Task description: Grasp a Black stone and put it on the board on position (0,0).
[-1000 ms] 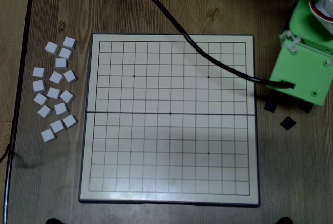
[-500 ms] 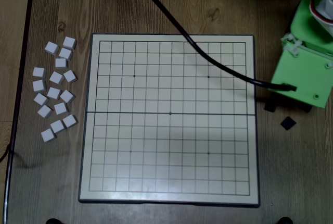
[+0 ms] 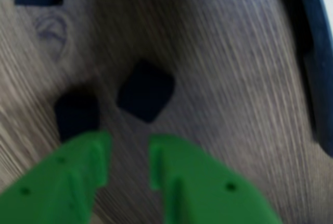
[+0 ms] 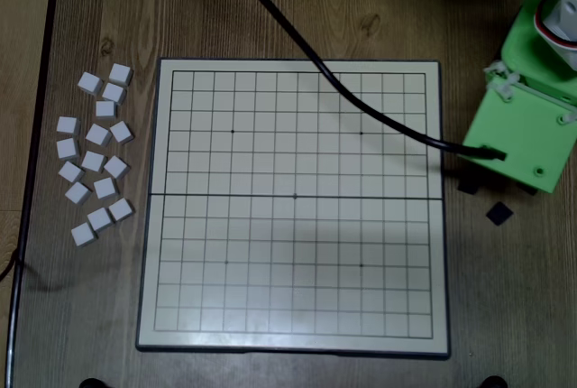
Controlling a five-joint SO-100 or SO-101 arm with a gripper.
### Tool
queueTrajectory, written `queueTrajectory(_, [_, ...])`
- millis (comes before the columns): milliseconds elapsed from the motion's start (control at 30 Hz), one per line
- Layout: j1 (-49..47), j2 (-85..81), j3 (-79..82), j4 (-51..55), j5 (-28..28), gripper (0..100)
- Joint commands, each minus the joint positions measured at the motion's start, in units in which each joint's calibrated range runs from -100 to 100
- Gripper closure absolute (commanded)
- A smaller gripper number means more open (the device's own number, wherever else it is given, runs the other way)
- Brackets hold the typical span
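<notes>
On the table right of the board: three black stones lie by and under the arm; in the wrist view one stone (image 3: 146,90) sits just ahead of the gripper (image 3: 129,151), turned corner-on, and a second stone (image 3: 77,114) lies to its left, near the left finger's tip; whether it touches that finger is unclear, the view being blurred
Overhead: one stone (image 4: 499,213) shows clear on the wood; another (image 4: 467,186) is half hidden at the arm's (image 4: 526,126) edge
Jaws: parted, with a gap between the green fingers and nothing in it
Board: the board (image 4: 293,338) carries no stones; which corner counts as (0,0) cannot be told here
Handling, as a guess: the stone looks a small, stiff, flat-sided block, likely light and not fragile; its faces seem smooth, so it may slip or twist if pinched on the corners
Hold: best across two opposite flat sides; since the near stone lies diagonal to the fingers, the wrist would need turning, or the stone will swivel
Risk: two of the stones lie close, so the left finger could nudge the other
Surface: grey-brown wood-grain table (image 4: 270,9), flat and matt; a cable (image 4: 297,41) crosses the board's far right part
Room: white stones (image 4: 96,155) in a loose cluster left of the board, well apart from the arm; space right of the board is tight
</notes>
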Motion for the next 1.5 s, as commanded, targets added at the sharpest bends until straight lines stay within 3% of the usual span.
queueTrajectory(0, [0.1,-1.0,-5.3,-0.8,-0.7,94])
queueTrajectory(400, [0.0,0.3,-5.3,-1.6,-3.9,90])
queueTrajectory(1467, [2.1,2.0,0.3,-4.7,-6.0,89])
